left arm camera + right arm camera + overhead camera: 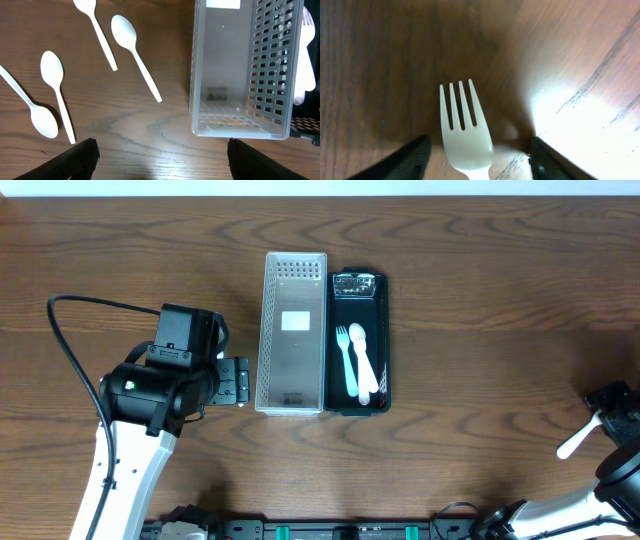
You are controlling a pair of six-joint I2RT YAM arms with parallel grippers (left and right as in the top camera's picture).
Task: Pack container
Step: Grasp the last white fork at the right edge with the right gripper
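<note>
Right arm (622, 472) crouches at the counter's (480, 300) right edge; right tool (480, 159) gapes astride a white plastic fork (465, 137) (left tool (162, 156) likewise open).

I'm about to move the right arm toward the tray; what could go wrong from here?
The grip of the right pincer on the white plastic fork cannot be confirmed, so the fork may slip. The open left pincer hangs close to the translucent perforated basket and could shove it and the black rectangular tray beside it.
</note>
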